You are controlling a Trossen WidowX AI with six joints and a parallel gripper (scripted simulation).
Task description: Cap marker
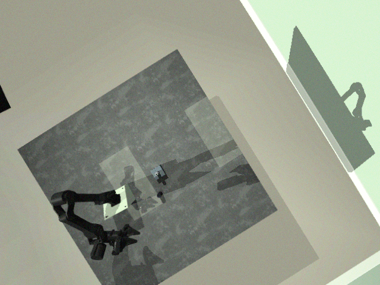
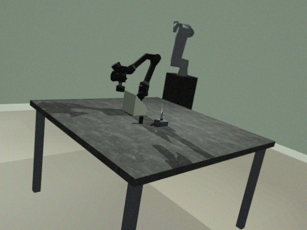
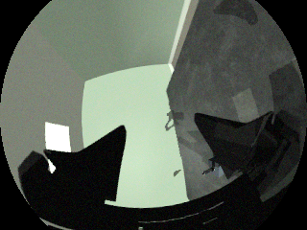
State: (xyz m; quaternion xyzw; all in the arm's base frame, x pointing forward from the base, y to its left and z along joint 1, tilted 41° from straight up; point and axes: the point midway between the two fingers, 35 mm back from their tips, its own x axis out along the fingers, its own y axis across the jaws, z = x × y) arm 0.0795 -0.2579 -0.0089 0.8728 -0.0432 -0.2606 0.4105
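The blue-grey holder block (image 1: pixel 161 168) (image 2: pixel 160 123) sits near the middle of the table. The marker (image 2: pixel 162 116) stands upright in it, its bare tip pointing up. The black cap (image 1: pixel 160 194) (image 2: pixel 141 120) stands on the table a short way from the block, apart from it. My gripper (image 1: pixel 138 237) (image 3: pixel 160 123) is open and empty, raised above the table on the far side of the pale panel from the cap. In the wrist view, part of the holder block (image 3: pixel 220 171) shows beside one finger; the cap cannot be made out there.
A pale upright panel-like block (image 1: pixel 122 203) (image 2: pixel 128 102) stands on the table by the arm's base, between the gripper and the holder block. The arm's shadows fall across the table (image 1: pixel 116 119) (image 2: pixel 109 138). A black box (image 2: pixel 179 90) stands behind the table.
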